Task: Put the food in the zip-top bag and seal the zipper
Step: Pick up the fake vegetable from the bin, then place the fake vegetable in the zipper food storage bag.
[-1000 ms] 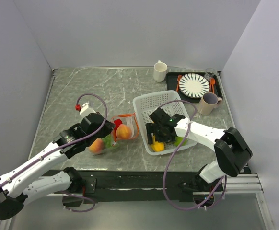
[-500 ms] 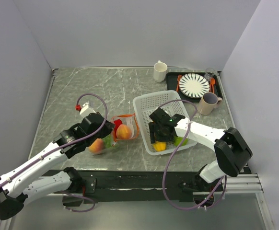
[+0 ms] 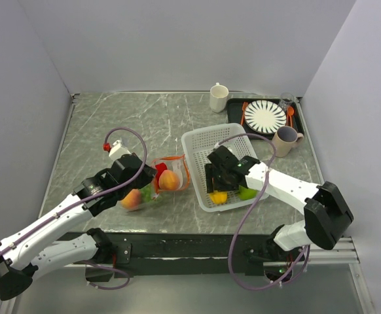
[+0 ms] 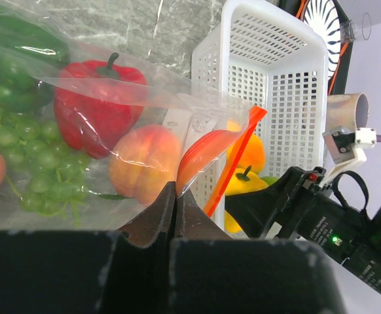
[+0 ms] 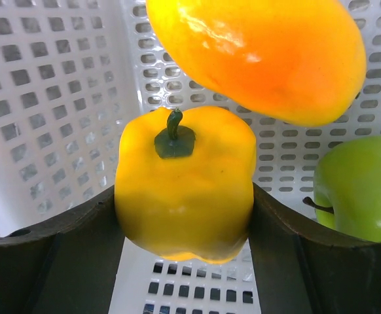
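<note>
Now the right claw (image 5: 185,219), clenched on the yellow pepper (image 5: 184,176) in the basket (image 3: 200,140), has shifted slightly. The left claw (image 4: 175,206) stays pinched on the zip-top bag (image 4: 112,85); transfer likely follows.

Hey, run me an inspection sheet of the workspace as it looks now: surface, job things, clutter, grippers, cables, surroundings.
Surface: grey marbled table.
Job's things: clear bag beside the basket, holding a red pepper, peach and grapes; orange strip not sealed. Yellow pepper, orange piece and green apple in the basket.
Clutter: white mug, beige mug, tray with striped plate.
Grippers: left gripper shut on the bag's mouth edge; right gripper shut on the yellow pepper.
Cables: purple cables loop off both arms; one arcs over the basket.
Surroundings: plain walls, nothing else seen.
</note>
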